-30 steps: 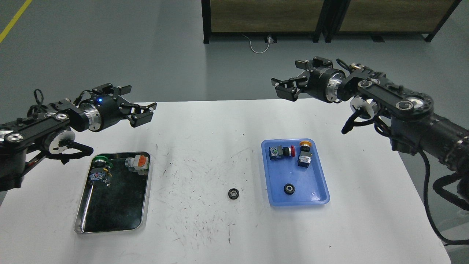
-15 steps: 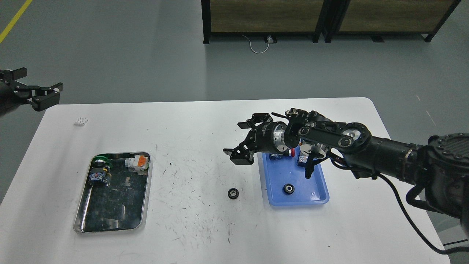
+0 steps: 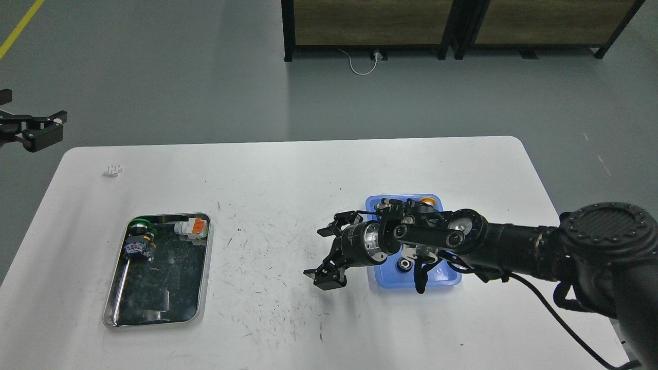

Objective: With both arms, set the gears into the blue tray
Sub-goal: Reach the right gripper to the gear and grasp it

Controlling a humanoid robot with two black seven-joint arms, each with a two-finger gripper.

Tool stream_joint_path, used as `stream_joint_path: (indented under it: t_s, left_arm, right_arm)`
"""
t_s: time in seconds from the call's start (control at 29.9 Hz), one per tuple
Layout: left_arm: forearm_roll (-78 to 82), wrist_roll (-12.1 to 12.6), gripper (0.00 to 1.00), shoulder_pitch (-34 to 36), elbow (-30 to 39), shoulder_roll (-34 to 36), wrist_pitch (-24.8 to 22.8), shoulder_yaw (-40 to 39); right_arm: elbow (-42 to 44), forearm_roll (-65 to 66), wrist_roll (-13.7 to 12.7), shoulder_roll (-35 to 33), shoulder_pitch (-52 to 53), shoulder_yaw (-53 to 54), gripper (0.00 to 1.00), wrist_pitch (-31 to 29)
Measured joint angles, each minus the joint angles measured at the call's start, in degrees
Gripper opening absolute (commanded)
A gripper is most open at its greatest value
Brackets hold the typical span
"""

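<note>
The blue tray (image 3: 373,204) lies right of the table's middle, and my right arm covers most of it. One gear (image 3: 404,265), black with a pale centre, shows inside it near the front rim. My right gripper (image 3: 314,253) is open and hangs low over the table just left of the tray. Its lower finger (image 3: 325,277) hides whatever lies beneath it, and no gear shows on the bare table. My left gripper (image 3: 37,105) is open, off the table at the far left edge of the view.
A silver metal tray (image 3: 207,267) at the left holds a green-capped switch (image 3: 139,239) and an orange and white one (image 3: 193,227). An orange switch cap (image 3: 426,198) peeks out at the blue tray's back. A small white piece (image 3: 113,169) lies at the back left.
My right arm swung in from the back right and came down, and its open gripper now covers the spot where a gear lay on the table. My left arm pulled back off the table to the left.
</note>
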State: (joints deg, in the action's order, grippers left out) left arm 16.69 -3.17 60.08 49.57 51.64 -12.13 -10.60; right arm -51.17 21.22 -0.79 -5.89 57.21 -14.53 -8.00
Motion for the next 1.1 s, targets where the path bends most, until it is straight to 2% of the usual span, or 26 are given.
stream_joint_path:
  t_s: [0.37,0.7,0.9,1.1]
  left_arm:
    - [0.0,0.0,0.97,0.2,0.0,0.2,0.0,0.0]
    - [0.0,0.0,0.97,0.2,0.0,0.6,-0.1,0.0]
    - [0.0,-0.1,0.97,0.2,0.0,0.8,-0.1,0.0]
    - [0.0,-0.1,0.97,0.2,0.0,0.9,-0.2,0.0]
  right_arm:
    - [2.6,1.0,0.2,2.4,-2.0,-0.7,0.95,0.0]
    - [3.3,1.0,0.3,2.5,-2.7,-0.5,0.8,0.0]
    - [3.5,1.1,0.2,1.9,-2.6,-0.5,0.75,0.0]
    - [3.5,1.1,0.2,1.2,-2.7,-0.5,0.67,0.0]
